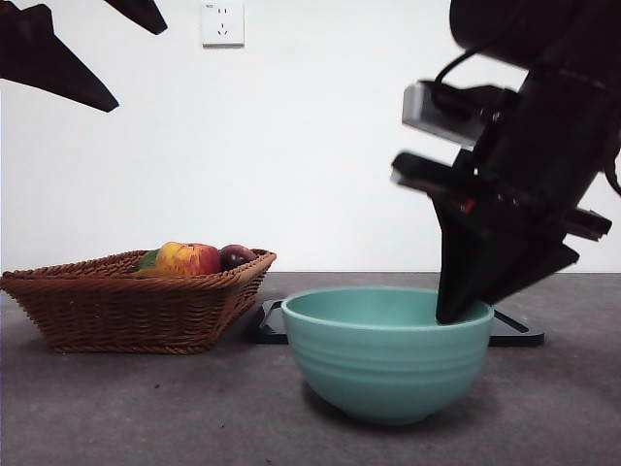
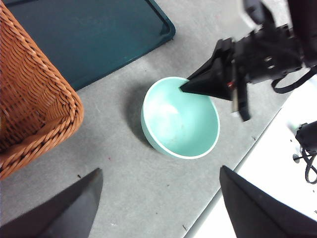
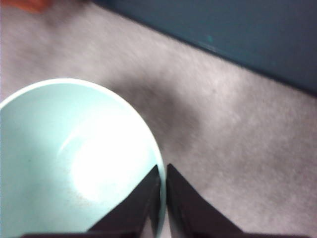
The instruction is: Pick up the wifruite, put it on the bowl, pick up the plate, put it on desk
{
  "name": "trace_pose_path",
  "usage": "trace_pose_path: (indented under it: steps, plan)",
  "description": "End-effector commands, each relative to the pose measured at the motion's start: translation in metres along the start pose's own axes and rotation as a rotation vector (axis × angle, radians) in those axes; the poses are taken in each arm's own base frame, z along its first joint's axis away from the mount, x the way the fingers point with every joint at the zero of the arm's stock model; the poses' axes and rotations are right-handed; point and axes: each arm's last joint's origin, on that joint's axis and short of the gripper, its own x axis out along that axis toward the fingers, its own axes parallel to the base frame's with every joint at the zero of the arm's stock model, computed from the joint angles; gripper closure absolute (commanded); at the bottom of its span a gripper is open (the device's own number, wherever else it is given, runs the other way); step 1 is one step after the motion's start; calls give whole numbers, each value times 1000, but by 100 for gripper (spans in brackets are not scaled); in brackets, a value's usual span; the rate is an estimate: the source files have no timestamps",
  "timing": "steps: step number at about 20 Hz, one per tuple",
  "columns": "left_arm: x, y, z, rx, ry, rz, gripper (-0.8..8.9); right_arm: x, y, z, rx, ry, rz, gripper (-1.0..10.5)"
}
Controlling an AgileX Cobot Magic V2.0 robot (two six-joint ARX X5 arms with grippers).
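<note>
Bowl [image 1: 386, 351] nearest, on desk [image 1: 146, 408]. Right gripper [image 3: 163, 171] pinches bowl rim, one jaw inside, one outside. Left gripper [image 2: 158, 198] spread wide, raised above desk, empty.

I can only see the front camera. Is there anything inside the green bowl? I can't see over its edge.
Observer: No. The left wrist view looks down into the bowl and shows only smooth glaze, no fruit.
Child: What is the big black hand doing there?
Observer: That is the right hand. Its jaws are pinched on the bowl's rim, one inside and one outside.
Child: And the flat dark thing behind the bowl?
Observer: From above it is a dark teal tray with a raised edge, next to the wicker basket.
</note>
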Motion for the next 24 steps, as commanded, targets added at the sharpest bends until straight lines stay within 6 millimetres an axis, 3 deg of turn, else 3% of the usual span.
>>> trace_pose_path:
  steps: [1,5,9,13,19,24]
  plan:
    - [0,-1,2,26,-4,-10,438,5,3,0,1,3,-4,938]
    - [0,-1,2,27,-5,-10,438,5,6,-1,-10,7,2,917]
    - [0,-1,2,27,-5,-10,438,3,8,-1,-15,-1,3,704]
    - [0,-1,2,27,-5,-10,438,-12,10,5,-18,-64,-12,703]
    - [0,-1,2,27,-5,-10,438,-76,19,20,-60,-218,25,703]
    - [0,-1,2,27,-5,-10,438,-135,24,20,-120,-266,74,703]
